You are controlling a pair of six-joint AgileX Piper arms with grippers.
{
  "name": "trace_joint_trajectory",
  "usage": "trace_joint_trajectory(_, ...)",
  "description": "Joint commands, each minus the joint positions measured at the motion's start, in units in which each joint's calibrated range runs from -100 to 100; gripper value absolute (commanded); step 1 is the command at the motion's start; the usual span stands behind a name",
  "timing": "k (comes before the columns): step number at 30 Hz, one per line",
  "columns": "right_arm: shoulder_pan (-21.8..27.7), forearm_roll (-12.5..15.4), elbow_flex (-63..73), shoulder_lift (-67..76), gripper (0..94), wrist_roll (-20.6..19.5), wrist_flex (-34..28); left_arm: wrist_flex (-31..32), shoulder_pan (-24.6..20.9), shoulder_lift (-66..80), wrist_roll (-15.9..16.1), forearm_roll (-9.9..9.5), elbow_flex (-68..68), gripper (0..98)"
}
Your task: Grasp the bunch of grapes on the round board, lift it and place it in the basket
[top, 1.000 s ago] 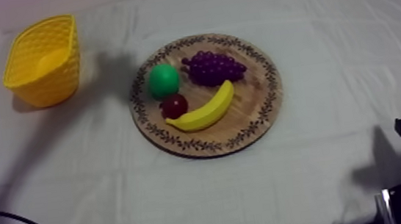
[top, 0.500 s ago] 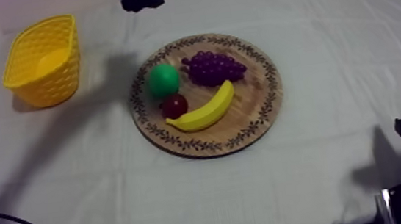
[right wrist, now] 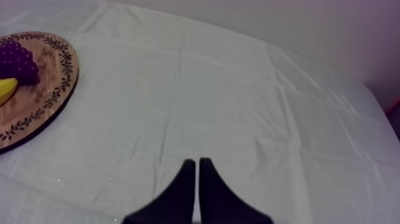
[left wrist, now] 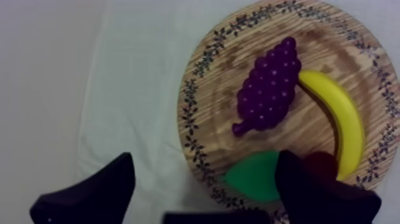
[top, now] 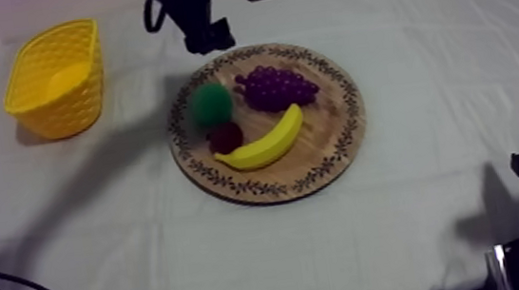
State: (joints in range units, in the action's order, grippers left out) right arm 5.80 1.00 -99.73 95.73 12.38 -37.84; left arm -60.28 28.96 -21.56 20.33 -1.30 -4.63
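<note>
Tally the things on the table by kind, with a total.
bunch of grapes: 1
banana: 1
pear: 1
small red fruit: 1
wooden board: 1
yellow basket: 1
total: 6

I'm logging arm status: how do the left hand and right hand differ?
The left hand is open, its fingers wide apart; the right hand is shut, its fingers together in a narrow wedge. The left hand hangs at the wooden board's rim near the pear; the right hand is over bare cloth, away from the board. Both hold nothing.
</note>
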Motion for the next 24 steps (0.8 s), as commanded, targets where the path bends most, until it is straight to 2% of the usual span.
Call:
trace_joint_trajectory(1,0.0,0.0,0.0,0.0,0.2,0.0,0.0,-0.2,0.4,-1.4,0.0,-0.11,-0.3,89.7)
trace_joint_trajectory(24,0.0,0.0,0.0,0.0,0.2,0.0,0.0,0.6,3.1,-17.2,0.0,-0.47,-9.0,89.7)
